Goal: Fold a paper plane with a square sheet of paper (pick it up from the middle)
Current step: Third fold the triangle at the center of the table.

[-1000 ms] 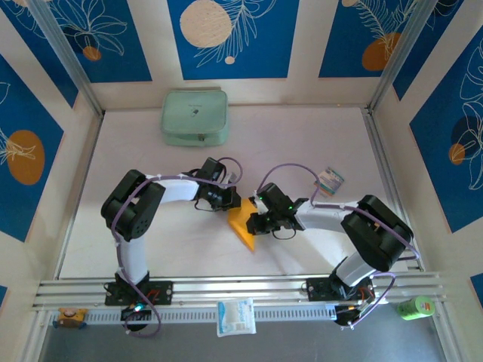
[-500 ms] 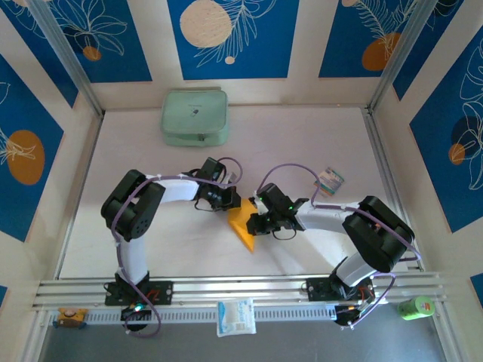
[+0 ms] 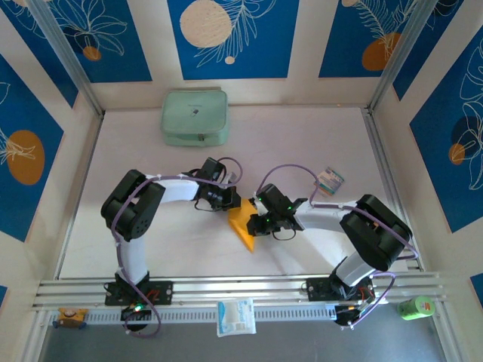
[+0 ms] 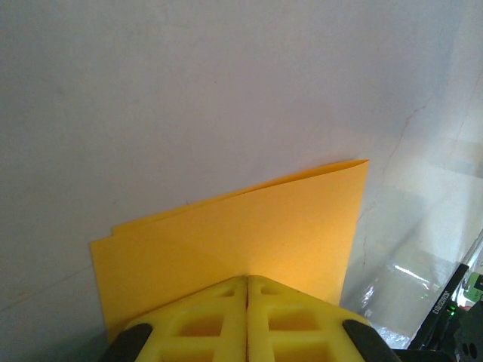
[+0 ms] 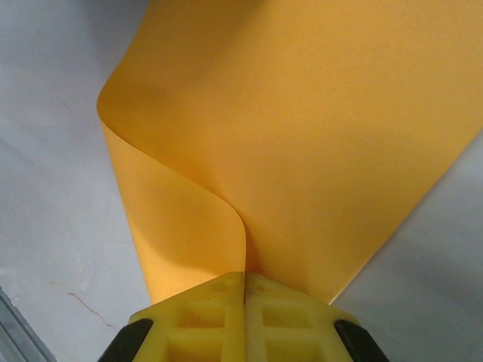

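The square sheet of paper (image 3: 243, 225) is orange-yellow and lies partly folded at the middle of the table, between my two grippers. My left gripper (image 3: 233, 202) is shut, its yellow tips resting on the far end of the sheet. In the left wrist view the paper (image 4: 241, 222) lies flat in two layers under the closed left gripper (image 4: 247, 279). My right gripper (image 3: 253, 224) is shut on the sheet's right edge. In the right wrist view the paper (image 5: 302, 128) curls up from the table into the seam of the right gripper (image 5: 244, 276).
A pale green zipped pouch (image 3: 195, 117) sits at the back of the table. A small striped card (image 3: 330, 179) lies to the right, behind the right arm. A white-and-blue packet (image 3: 236, 316) and a green item (image 3: 414, 307) rest by the front rail.
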Controlling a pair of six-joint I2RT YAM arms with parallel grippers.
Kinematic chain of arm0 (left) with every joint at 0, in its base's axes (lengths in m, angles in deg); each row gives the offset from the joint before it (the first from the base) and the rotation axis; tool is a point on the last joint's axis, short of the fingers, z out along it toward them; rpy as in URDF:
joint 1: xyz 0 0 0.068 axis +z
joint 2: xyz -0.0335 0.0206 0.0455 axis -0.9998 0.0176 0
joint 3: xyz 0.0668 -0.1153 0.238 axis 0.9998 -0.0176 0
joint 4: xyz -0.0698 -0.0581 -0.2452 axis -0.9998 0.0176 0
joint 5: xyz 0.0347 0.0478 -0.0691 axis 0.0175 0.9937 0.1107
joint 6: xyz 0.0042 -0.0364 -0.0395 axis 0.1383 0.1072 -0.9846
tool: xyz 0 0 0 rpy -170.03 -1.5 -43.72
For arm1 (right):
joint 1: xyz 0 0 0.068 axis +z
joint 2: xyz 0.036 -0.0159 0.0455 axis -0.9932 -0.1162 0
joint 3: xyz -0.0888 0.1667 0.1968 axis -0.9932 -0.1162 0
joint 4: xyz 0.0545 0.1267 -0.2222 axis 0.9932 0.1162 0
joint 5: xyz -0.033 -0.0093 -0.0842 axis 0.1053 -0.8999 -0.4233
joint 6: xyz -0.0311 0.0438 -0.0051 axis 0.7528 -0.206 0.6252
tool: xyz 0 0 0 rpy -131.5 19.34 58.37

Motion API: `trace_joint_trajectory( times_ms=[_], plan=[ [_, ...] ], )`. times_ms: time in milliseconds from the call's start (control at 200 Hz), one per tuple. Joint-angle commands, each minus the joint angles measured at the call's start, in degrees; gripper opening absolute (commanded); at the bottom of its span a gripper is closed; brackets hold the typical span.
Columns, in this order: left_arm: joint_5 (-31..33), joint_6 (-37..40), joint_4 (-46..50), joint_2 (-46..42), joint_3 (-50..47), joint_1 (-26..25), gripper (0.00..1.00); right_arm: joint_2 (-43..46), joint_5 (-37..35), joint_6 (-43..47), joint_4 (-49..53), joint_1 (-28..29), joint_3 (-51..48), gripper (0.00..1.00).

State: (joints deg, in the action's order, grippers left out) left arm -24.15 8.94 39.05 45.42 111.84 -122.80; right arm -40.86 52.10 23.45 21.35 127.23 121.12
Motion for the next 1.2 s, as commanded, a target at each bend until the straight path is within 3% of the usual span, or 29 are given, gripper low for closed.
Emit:
trace_joint_trajectory(
  times_ms=[0, 1025, 1195],
  plan=[
    [0.5, 0.0, 1.5, 0.2, -1.2, 0.0, 0.09, -0.6, -0.7, 0.8, 1.8, 0.3, 1.2, 0.03],
    [0.5, 0.2, 2.0, -0.1, -0.3, 0.0, 0.09, -1.9, -0.9, 0.3, 1.8, 0.5, 0.3, 0.03],
    [1.0, 2.2, 5.2, -1.6, 2.2, 0.2, 0.14, -2.1, -1.0, 0.3, 1.6, 0.5, 0.4, 0.03]
  ],
)
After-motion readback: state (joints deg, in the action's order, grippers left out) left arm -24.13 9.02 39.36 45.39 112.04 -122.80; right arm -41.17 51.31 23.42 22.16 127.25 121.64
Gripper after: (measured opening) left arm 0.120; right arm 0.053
